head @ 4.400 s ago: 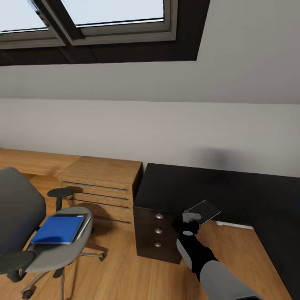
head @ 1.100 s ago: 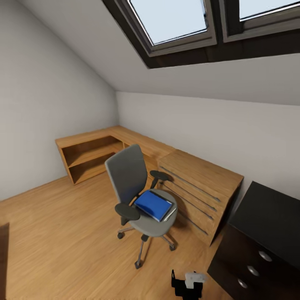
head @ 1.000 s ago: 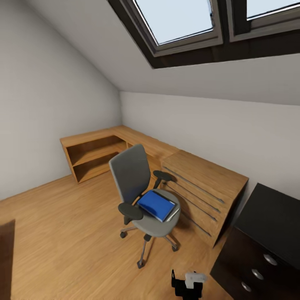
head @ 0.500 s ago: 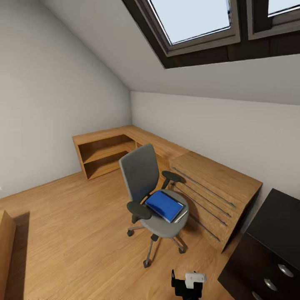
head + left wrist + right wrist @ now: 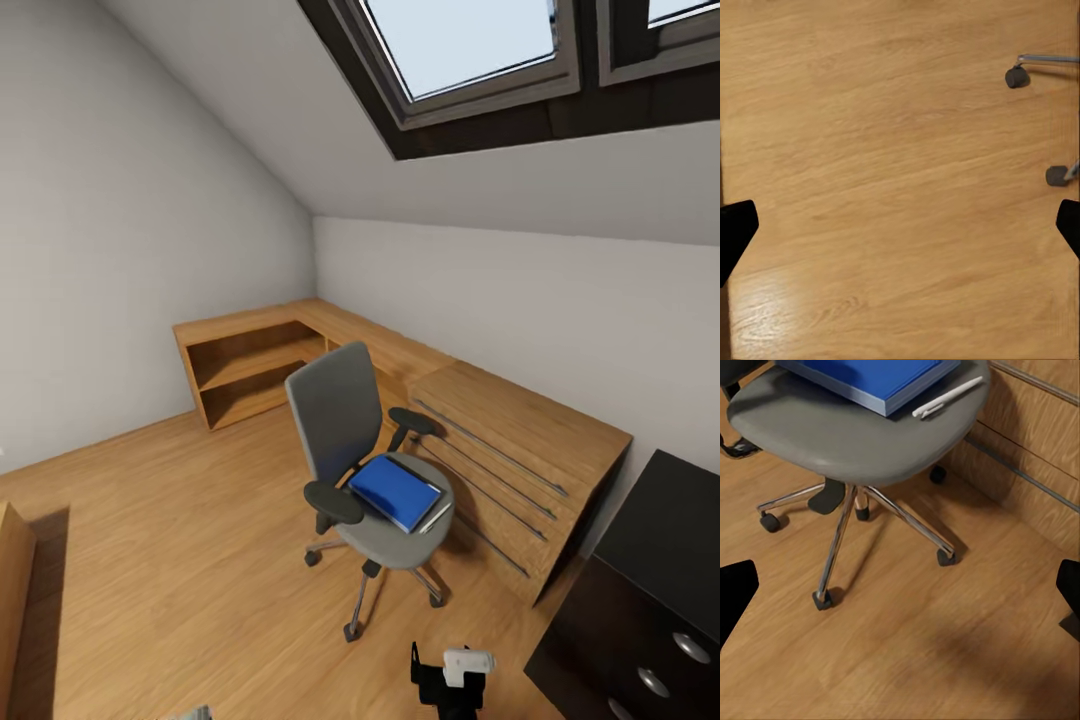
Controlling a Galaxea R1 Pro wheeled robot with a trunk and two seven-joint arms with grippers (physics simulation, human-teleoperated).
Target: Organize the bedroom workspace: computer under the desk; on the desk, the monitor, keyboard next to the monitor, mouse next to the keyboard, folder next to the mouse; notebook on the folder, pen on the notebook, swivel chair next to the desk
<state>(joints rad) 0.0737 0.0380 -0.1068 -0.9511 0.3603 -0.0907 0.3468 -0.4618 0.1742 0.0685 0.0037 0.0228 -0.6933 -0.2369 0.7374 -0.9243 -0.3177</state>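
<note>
Out on the wood floor (image 5: 150, 520), roughly mid-room, the swivel chair (image 5: 345, 440) is standing with its grey back turned toward the far low light-wood cabinets and its seat facing me. I am seeing the folder (image 5: 396, 492) lying flat on the seat, bright blue, with a thin grey edge poking out beneath its right side; I cannot tell whether that is the notebook. Through the right wrist camera I am looking at the folder (image 5: 870, 379) from above the seat edge, and a white pen (image 5: 947, 397) is lying on the seat just beside it, touching or nearly touching its corner. The chrome base and castors (image 5: 825, 598) are resting on the floor under the seat. The desk (image 5: 655, 590) is showing at the lower right of the head view as a black top with a drawer unit and round silver knobs, right next to the wooden cabinet's end. The right gripper (image 5: 450, 680) is sitting at the bottom edge of the head view, and in its wrist camera the black tips are sitting far apart at both margins, so the jaws are released and gripping nothing. The left gripper (image 5: 900, 225) is pointing down at bare floor with two chair castors (image 5: 1016, 76) near one side; its jaws are likewise spread wide and carrying nothing. A skylight (image 5: 470, 40) is sitting in the sloped ceiling above.
</note>
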